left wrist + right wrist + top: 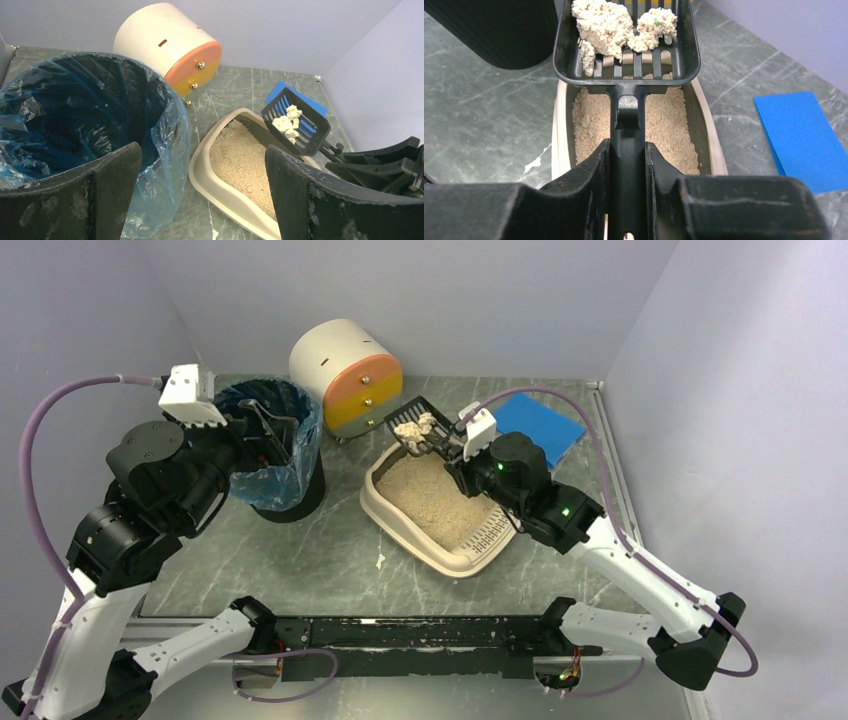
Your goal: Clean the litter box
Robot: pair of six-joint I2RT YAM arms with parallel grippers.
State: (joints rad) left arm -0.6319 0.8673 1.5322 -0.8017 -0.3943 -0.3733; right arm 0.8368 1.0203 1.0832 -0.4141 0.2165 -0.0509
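The beige litter box with tan litter sits mid-table; it also shows in the left wrist view and the right wrist view. My right gripper is shut on the handle of a black slotted scoop, held above the box's far end. The scoop carries pale clumps, which also show in the left wrist view. My left gripper is open and empty at the near rim of the black bin with a blue liner.
A white cylindrical drawer unit with orange and yellow fronts stands at the back. A blue flat pad lies at the back right, also in the right wrist view. Small litter spills lie on the grey table.
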